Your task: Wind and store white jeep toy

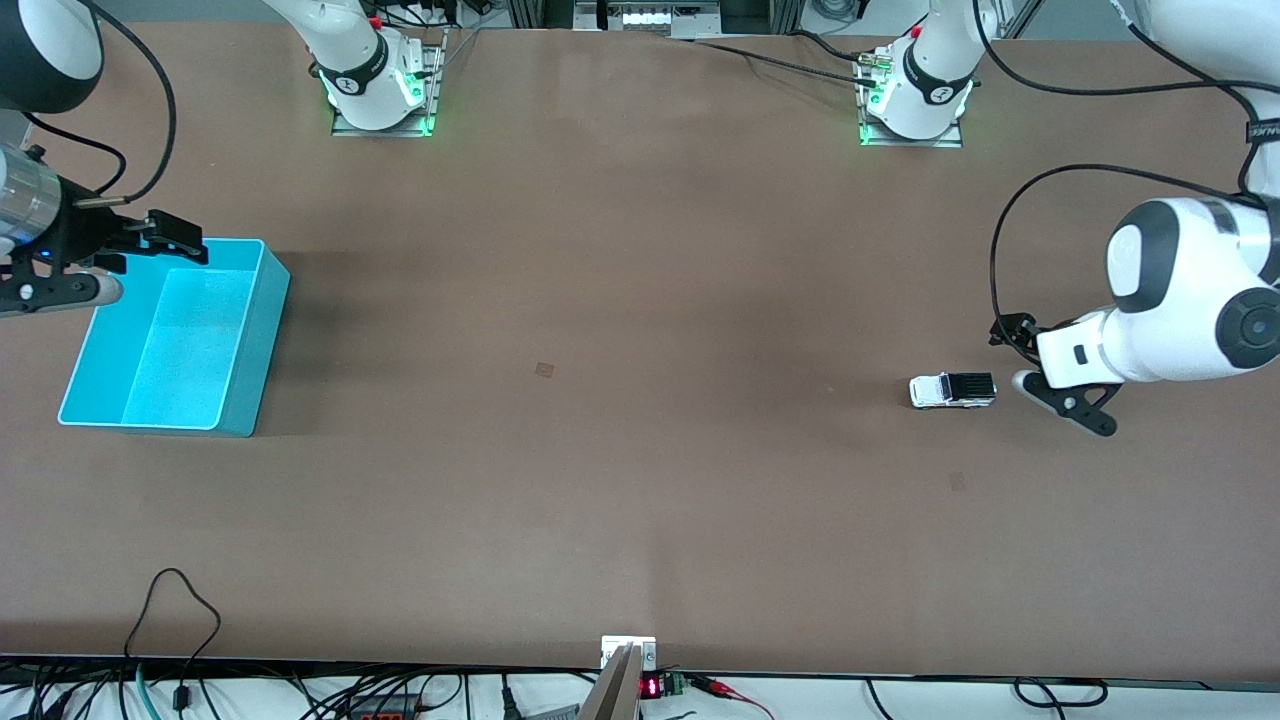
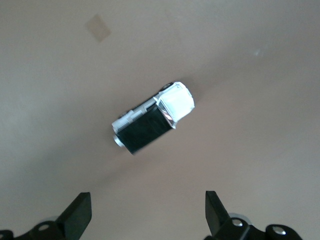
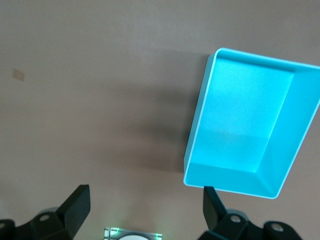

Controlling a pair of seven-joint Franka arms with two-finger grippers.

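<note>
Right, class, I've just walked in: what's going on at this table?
Nothing is held yet. The white jeep toy sits on the table toward the left arm's end, with the left hand open close beside it. The right hand hangs open over the edge of the empty turquoise bin at the right arm's end.

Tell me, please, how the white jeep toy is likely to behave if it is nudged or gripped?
The white jeep toy stands on its wheels on the bare table, so a nudge along its length would probably roll it away. It looks small, rigid and light. Its glossy body may slip between fingers, so gripping across its flat sides seems safer.
</note>
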